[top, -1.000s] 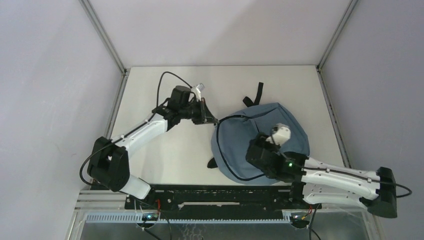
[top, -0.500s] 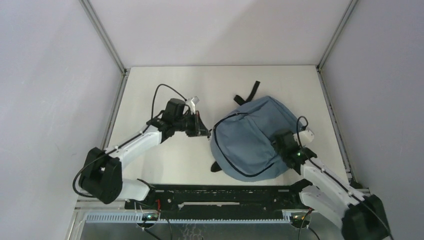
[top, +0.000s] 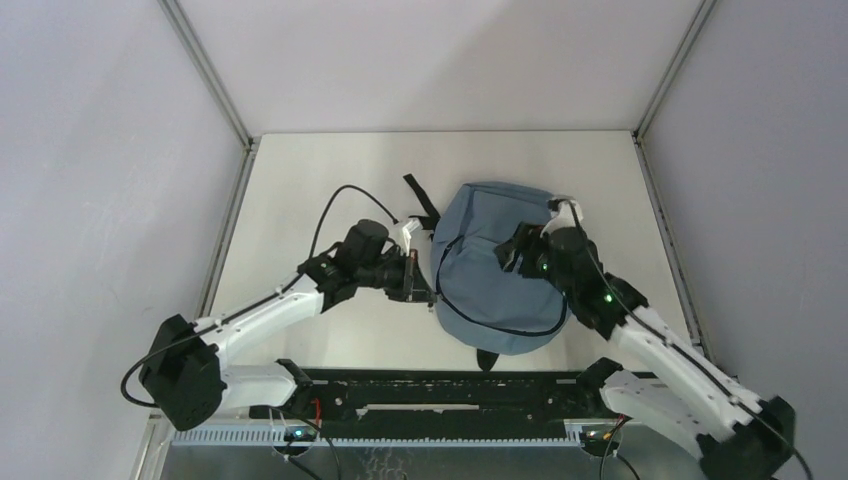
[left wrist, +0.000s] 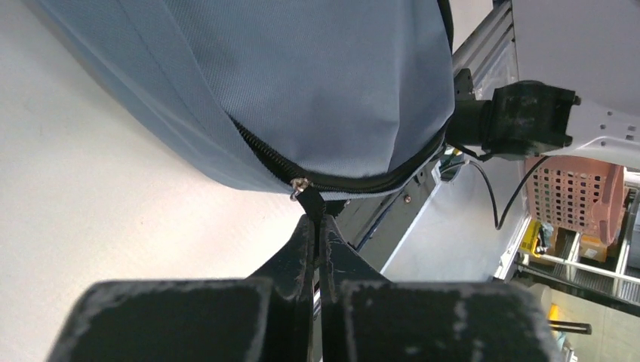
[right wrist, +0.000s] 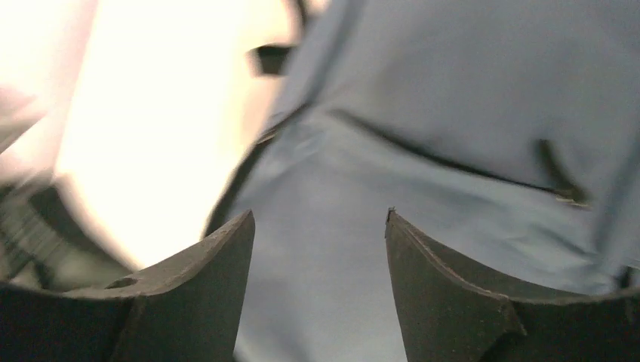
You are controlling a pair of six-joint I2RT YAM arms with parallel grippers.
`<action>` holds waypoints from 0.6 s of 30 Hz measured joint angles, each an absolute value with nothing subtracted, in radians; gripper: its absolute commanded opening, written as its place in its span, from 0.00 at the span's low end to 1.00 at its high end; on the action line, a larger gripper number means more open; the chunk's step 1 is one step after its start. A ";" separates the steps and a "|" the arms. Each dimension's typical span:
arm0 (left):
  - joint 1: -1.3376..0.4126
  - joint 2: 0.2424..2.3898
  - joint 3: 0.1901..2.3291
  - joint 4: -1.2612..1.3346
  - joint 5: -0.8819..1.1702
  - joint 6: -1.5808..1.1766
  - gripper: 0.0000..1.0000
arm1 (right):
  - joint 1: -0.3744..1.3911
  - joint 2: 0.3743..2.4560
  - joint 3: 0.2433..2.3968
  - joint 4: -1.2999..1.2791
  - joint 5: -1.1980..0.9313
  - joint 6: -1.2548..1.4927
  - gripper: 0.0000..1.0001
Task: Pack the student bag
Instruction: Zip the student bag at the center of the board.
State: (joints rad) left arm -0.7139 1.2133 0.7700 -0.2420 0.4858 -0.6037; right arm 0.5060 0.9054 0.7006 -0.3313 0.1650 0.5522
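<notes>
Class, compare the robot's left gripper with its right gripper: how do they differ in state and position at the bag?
The left gripper is shut, the right gripper open. The left pinches the black zip pull at the student bag's edge; the right holds nothing, poised over the bag's fabric. Both have black fingers and sit close to the bag.

White matte table top (top: 300,180), evenly lit. Pale grey wall panels (top: 90,200) on three sides, aluminium corner posts (top: 205,70). Black rail (top: 430,383) along near edge. Pink perforated crate (left wrist: 577,188) beyond the table.
</notes>
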 measured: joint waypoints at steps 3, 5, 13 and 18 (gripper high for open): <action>-0.710 1.245 0.804 -0.249 0.487 -0.601 0.00 | 0.699 0.779 0.698 -0.339 0.125 0.472 0.70; -0.706 1.270 0.818 -0.244 0.495 -0.602 0.00 | 0.822 0.738 0.690 -0.340 0.117 0.431 0.70; -0.696 1.290 0.819 -0.225 0.523 -0.603 0.00 | 1.163 0.929 0.637 -0.331 0.210 0.327 0.70; -0.672 1.290 0.819 -0.222 0.538 -0.603 0.00 | 1.199 1.048 0.633 -0.296 0.291 0.291 0.16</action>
State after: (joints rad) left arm -0.6724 1.2896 0.8188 -0.2218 0.5385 -0.6025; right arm 1.1992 1.0481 0.6327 -0.2962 0.2913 0.2913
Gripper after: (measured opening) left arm 0.008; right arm 0.561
